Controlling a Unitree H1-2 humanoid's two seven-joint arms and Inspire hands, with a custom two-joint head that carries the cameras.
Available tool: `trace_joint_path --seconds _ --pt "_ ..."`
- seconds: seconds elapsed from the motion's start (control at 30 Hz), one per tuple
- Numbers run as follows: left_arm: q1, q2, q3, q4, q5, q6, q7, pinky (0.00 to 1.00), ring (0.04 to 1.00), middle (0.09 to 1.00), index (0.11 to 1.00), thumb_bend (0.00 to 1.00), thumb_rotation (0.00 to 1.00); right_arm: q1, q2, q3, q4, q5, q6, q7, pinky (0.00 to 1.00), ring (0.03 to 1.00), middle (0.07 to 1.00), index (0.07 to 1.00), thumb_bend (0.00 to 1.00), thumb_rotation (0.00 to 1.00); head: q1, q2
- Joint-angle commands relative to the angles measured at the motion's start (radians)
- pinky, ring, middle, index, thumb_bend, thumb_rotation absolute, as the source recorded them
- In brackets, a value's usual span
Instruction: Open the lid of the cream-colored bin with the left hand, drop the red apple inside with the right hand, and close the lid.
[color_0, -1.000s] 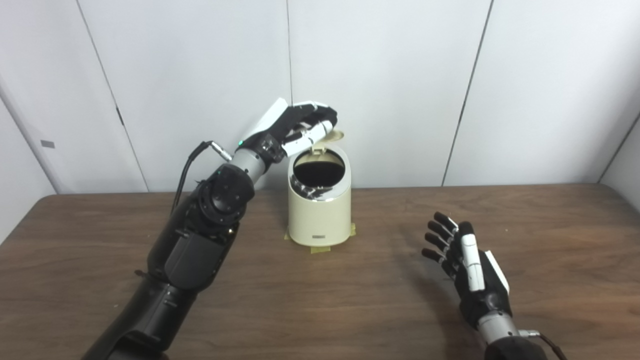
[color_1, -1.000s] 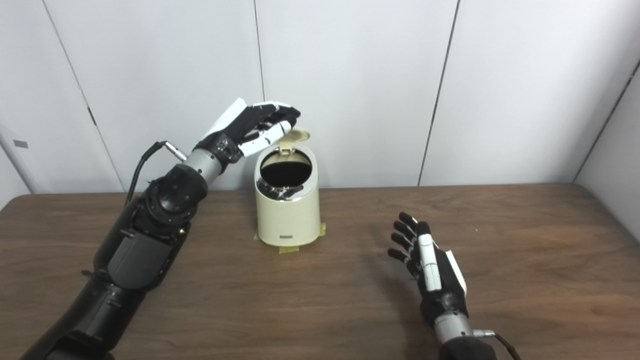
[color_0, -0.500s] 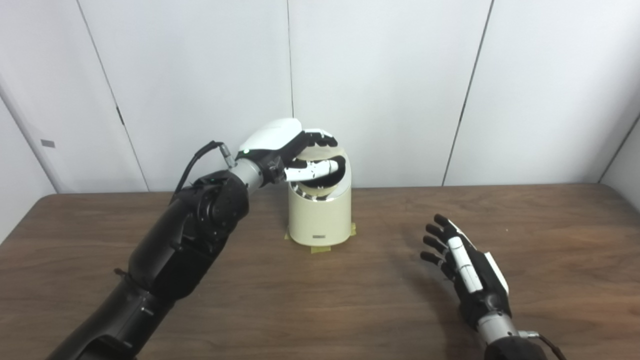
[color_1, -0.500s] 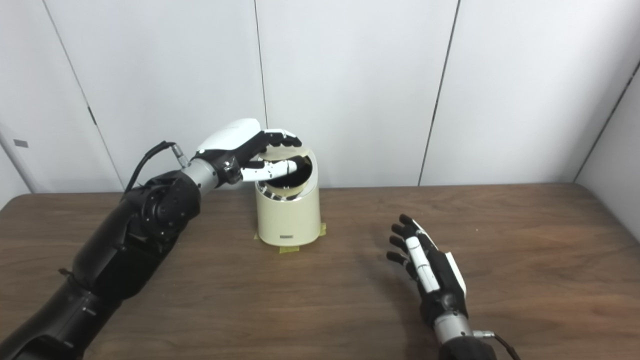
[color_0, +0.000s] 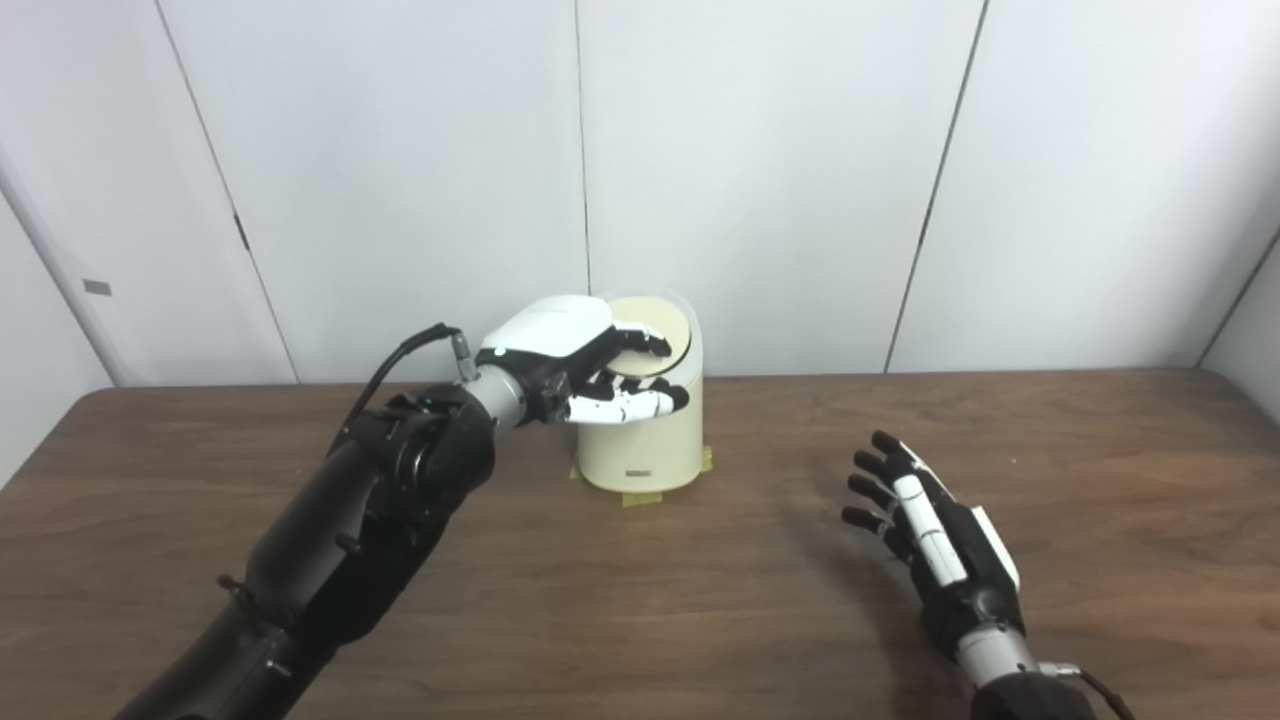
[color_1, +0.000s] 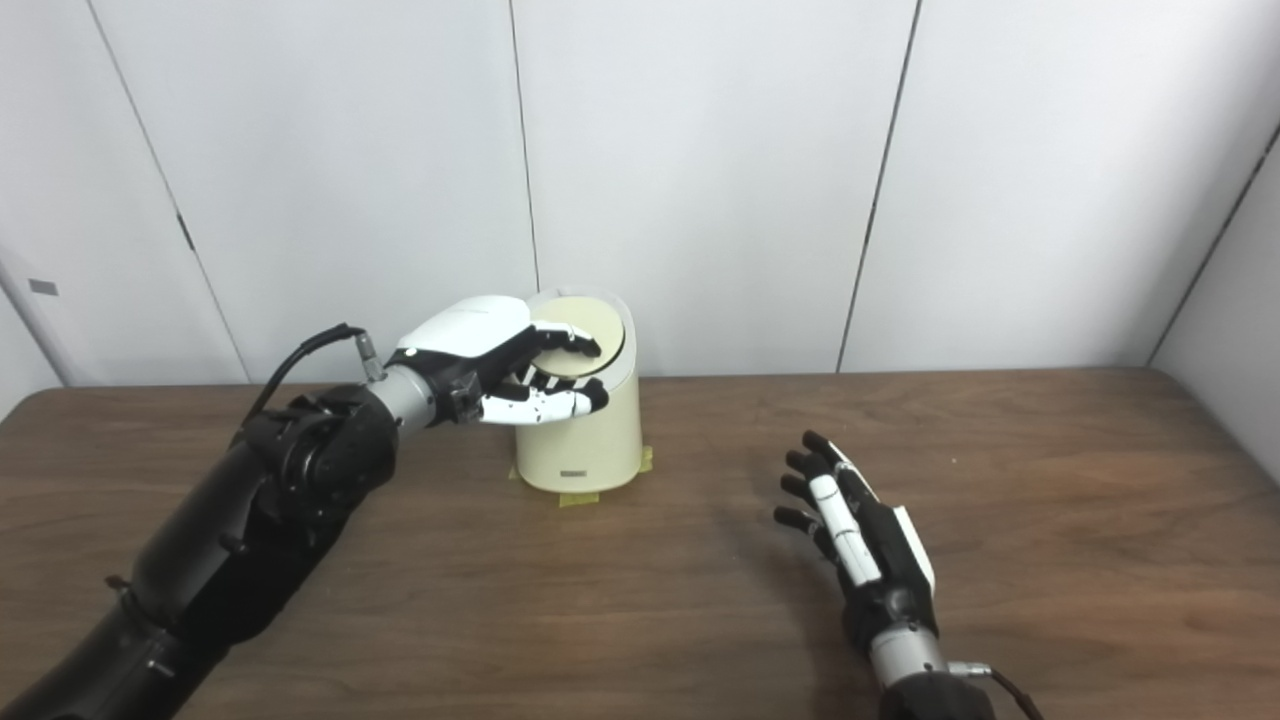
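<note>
Looking at the middle of the frame, I see the lid (color_0: 650, 325) is now flat on the bin (color_0: 645, 440). A second ago it stood up and the dark hole showed. Half a second ago it was partway down. So my left hand (color_0: 580, 365) has pushed it shut. That hand lies on the lid's left side, fingers spread and loose, thumb in front of the bin, holding nothing.

My right hand (color_1: 860, 540) waits at the lower right of the frame, well above the table (color_1: 1050, 480). Its fingers are apart and empty, and it has hardly moved.

I can't see the apple anywhere. I think it is inside the bin, but the lid hides it.

I think the job is almost done. Next I should lift my left hand away.
</note>
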Motion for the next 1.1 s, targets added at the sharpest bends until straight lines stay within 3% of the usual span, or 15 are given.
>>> trace_joint_path --seconds 0.0,0.27,0.53,0.8,0.9,1.07 --pt "-0.029 0.021 -0.009 -0.015 0.047 -0.011 -0.015 0.89 0.898 0.884 0.872 0.59 0.86 -0.035 -0.004 -0.005 -0.03 0.01 -0.01 0.003 0.75 0.842 0.853 0.902 0.56 0.73 -0.001 0.001" --pt "-0.017 0.031 -0.048 0.011 0.148 -0.079 -0.04 0.94 0.896 0.881 0.868 0.57 0.87 -0.032 -0.003 -0.003 -0.033 0.012 -0.001 0.005 0.77 0.843 0.846 0.902 0.55 0.75 -0.002 0.003" --pt "-0.031 0.015 -0.06 0.07 0.178 -0.075 -0.109 0.96 0.932 0.917 0.887 0.59 0.94 -0.03 0.0 -0.001 -0.032 0.016 -0.003 0.006 0.79 0.842 0.837 0.899 0.57 0.74 -0.012 0.008" --pt "-0.025 0.004 -0.055 0.081 0.158 -0.081 -0.113 0.94 0.922 0.91 0.899 0.61 0.89 -0.03 0.002 0.001 -0.051 0.019 0.024 0.004 0.78 0.84 0.834 0.911 0.56 0.73 -0.02 0.012" --pt "-0.015 0.002 -0.034 0.068 0.13 -0.091 -0.094 0.92 0.915 0.905 0.895 0.6 0.88 -0.032 0.001 0.001 -0.051 0.02 0.024 0.005 0.78 0.84 0.838 0.912 0.55 0.73 -0.02 0.012" --pt "0.034 -0.031 0.071 0.03 0.023 -0.084 -0.031 0.83 0.887 0.88 0.859 0.59 0.75 -0.036 0.008 0.0 -0.062 0.019 0.04 -0.004 0.76 0.839 0.836 0.911 0.54 0.73 -0.028 0.014"
